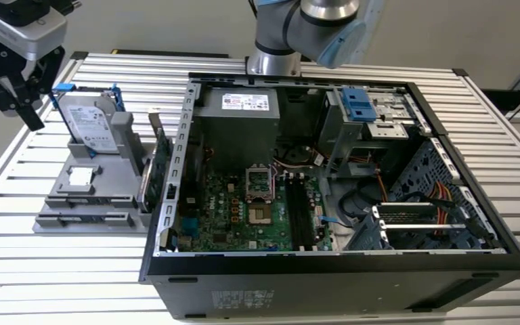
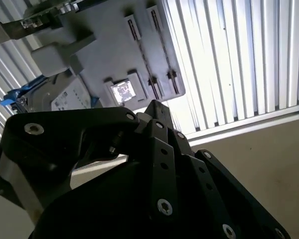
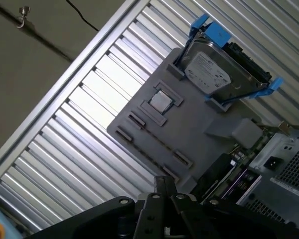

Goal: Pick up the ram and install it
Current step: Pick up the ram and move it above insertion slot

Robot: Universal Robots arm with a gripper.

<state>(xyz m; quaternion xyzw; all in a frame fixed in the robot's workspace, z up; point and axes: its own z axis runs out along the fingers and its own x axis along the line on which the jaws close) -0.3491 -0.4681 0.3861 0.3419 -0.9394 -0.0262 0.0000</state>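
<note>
- At the table's (image 1: 25, 271) far corner, exterior view's left, gripper (image 1: 11, 114) is hovering; spread: cannot tell;
- holder (image 1: 97, 198) is sitting below it; ram is proving indistinct there.

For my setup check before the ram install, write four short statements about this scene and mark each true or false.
1. The hard drive in its blue frame stands in the gray holder, outside the computer case. True.
2. The gripper is down inside the computer case. False: it is outside the case, to the exterior view's left of the hard drive.
3. The case is closed by its side panel. False: it lies open, with the motherboard exposed.
4. A small square chip lies on the gray holder. True.
</note>
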